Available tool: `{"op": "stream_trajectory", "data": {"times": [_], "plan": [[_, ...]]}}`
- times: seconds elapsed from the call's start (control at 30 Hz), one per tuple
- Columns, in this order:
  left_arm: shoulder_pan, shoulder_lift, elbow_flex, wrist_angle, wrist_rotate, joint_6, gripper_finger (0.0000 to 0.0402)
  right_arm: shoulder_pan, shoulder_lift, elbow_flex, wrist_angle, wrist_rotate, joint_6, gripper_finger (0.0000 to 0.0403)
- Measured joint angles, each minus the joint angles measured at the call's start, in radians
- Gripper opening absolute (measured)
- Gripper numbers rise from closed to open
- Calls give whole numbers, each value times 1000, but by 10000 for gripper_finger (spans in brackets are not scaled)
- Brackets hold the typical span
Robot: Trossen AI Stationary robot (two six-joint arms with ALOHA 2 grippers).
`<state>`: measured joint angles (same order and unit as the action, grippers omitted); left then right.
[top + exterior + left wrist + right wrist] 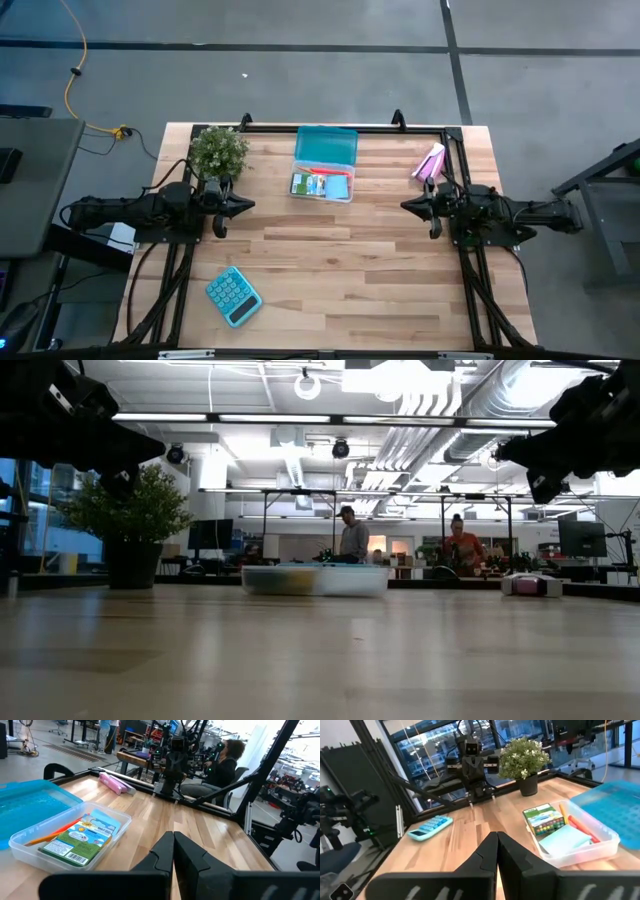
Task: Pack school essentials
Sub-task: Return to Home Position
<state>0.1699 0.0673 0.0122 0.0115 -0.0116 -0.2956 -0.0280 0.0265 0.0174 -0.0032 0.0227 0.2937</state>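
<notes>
Toward the far edge of the counter, about mid-width: a clear supply box, with its teal lid folded back and lying flat on the far side.

Inside the box, at the left end: the yellow crayon box (green on its upper face, barcode label toward the left arm). At the right end: the light-blue square note pad, flat on the bottom. Along the far wall, beside those two: the pink-red pen and the thin pencil, orange, both lying down. Other small pieces in there, if any: too small to tell apart.

Over the left side of the counter, raised clear of the wood: the left gripper, fingers pressed together on nothing, pointing right toward the middle. Over the right side, at the same height and much the same depth: the right gripper, likewise closed and empty, pointing left. Both well apart from each other and from the box.

At the far left, just beyond the left gripper: a potted plant, upright. On the near left part of the counter: a teal calculator, face up and turned at an angle. At the far right, near the right arm: a pink-and-white packet, lying flat.

Beyond the counter, seen from table height: two people in the room behind.
</notes>
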Motion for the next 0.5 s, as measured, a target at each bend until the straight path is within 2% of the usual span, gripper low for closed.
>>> {"op": "stream_trajectory", "data": {"times": [0.5], "plan": [[0, 0, 0, 0, 0, 0, 1, 0, 0, 0, 0, 0, 20, 0]]}}
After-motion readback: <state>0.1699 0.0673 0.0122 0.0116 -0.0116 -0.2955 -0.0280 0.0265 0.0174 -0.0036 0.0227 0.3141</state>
